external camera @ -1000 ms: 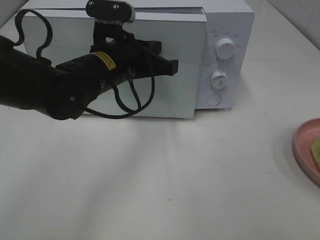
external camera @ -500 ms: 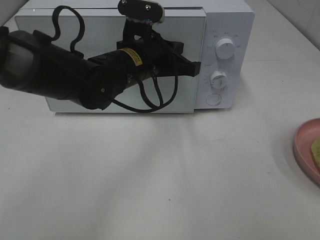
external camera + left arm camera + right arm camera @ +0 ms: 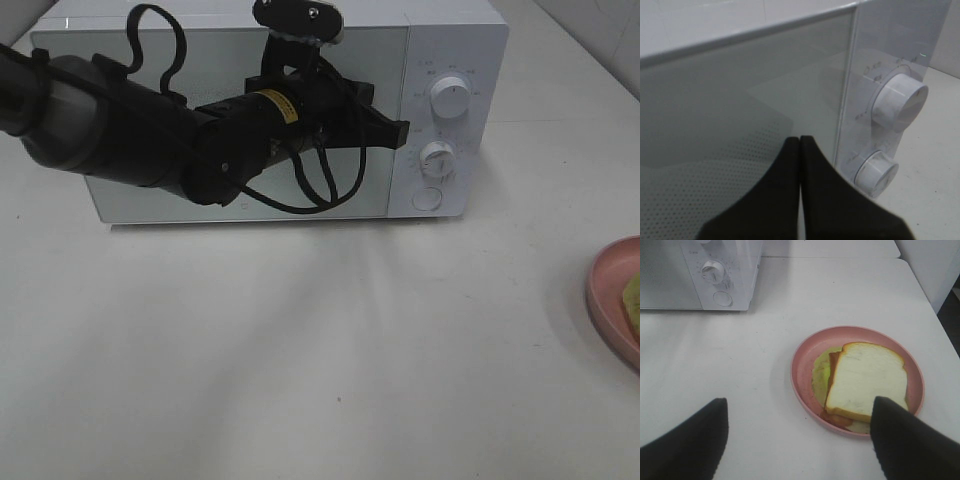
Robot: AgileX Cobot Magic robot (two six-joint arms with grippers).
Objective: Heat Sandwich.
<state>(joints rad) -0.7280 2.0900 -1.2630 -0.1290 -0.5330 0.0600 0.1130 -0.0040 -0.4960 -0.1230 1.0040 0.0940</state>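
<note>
- The sandwich (image 3: 867, 382) lies on a pink plate (image 3: 802, 365) between the spread fingers of the right pincer (image 3: 800, 440), untouched.
- The left pincer (image 3: 800, 145), pressed together, meets the microwave (image 3: 460, 40) door, well apart from the sandwich.

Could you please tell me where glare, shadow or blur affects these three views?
Exterior high view: soft grey shadow on the white table below the white microwave. Left wrist view: its glossy door mirrors pale surroundings; the shut black left fingers look soft. Right wrist view: white-bread sandwich evenly lit and sharp; open black right fingers blurred.
</note>
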